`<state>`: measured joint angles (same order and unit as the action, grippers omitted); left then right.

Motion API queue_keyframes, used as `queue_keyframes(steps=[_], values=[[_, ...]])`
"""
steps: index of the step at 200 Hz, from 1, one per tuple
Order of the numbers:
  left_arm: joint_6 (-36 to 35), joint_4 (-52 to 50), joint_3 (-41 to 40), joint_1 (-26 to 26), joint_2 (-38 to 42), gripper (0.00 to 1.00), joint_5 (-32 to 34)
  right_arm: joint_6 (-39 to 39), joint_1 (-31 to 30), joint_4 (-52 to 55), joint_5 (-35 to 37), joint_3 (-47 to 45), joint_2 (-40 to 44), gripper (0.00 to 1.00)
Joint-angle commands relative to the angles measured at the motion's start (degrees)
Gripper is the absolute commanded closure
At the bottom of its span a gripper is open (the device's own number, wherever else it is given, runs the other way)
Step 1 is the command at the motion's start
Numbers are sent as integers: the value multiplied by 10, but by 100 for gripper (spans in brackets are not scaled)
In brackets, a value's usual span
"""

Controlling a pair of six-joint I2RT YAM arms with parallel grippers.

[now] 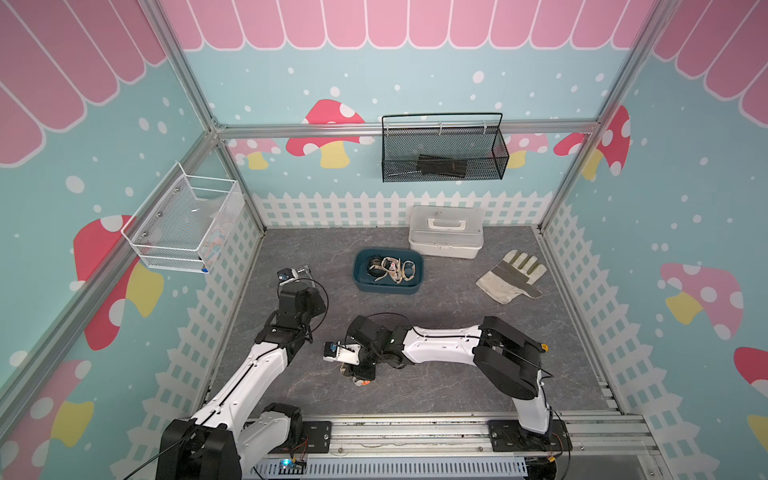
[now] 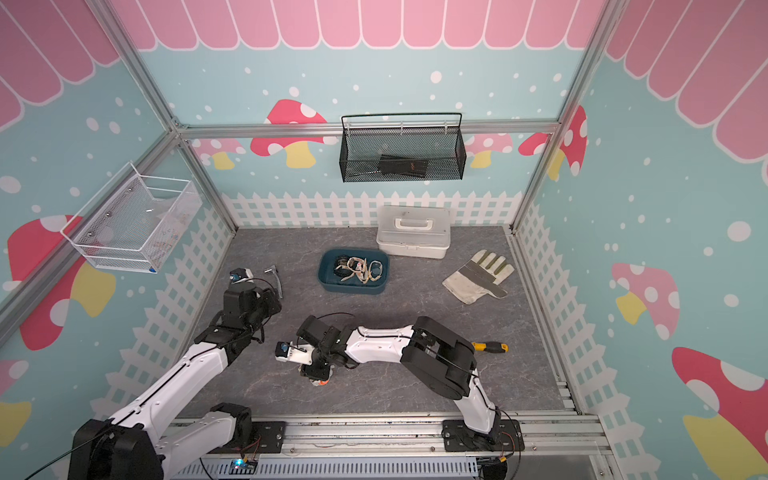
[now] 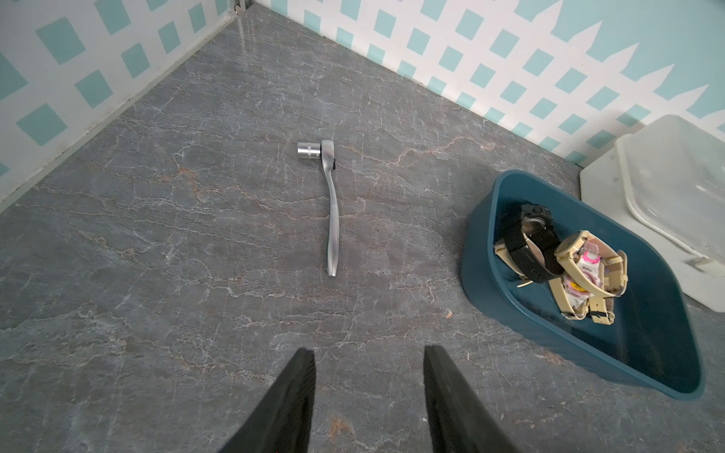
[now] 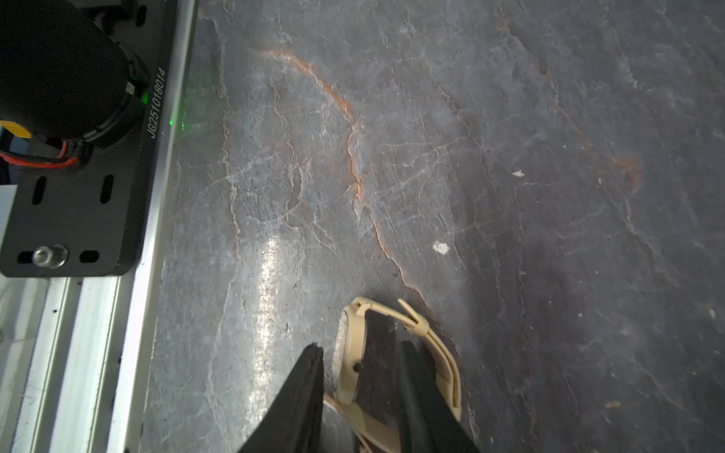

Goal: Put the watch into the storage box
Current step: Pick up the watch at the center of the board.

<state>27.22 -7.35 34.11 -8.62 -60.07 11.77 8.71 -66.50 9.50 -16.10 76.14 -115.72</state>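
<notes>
A beige watch (image 4: 351,353) stands on edge low over the grey table, close to the front rail; in both top views only a scrap of it (image 1: 358,381) (image 2: 320,381) shows under the wrist. My right gripper (image 4: 361,345) is closing on it, one finger outside the face and the other inside the strap loop. The dark teal storage box (image 1: 388,286) (image 2: 353,289) (image 3: 482,274) sits mid-table toward the back and holds several watches (image 1: 390,269). My left gripper (image 3: 368,349) is open and empty, hovering left of the box.
A steel ratchet wrench (image 3: 332,219) lies ahead of the left gripper. A white lidded case (image 1: 446,230) stands behind the box, and a work glove (image 1: 511,276) lies at the right. A yellow-and-black screwdriver (image 2: 490,347) lies behind the right arm. Mesh baskets (image 1: 442,158) (image 1: 183,224) hang on the walls.
</notes>
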Motion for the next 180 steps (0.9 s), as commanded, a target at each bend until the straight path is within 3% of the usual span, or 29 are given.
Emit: queue_keyframes(steps=[1, 46, 90, 143, 180], values=[[-2, 12, -6, 4, 11, 51, -10, 5, -7, 22, -1, 12, -17, 67], [-4, 13, -6, 4, 10, 52, -13, 4, -9, 25, 6, 20, -29, 74], [-4, 16, -8, 3, 10, 51, -16, 1, -9, 21, 17, 20, -29, 93], [-6, 16, -12, 3, 15, 52, -17, 0, -9, 13, 15, 15, -22, 96], [-6, 16, -14, 3, 19, 52, -16, 19, -6, -24, 55, -28, 45, 99]])
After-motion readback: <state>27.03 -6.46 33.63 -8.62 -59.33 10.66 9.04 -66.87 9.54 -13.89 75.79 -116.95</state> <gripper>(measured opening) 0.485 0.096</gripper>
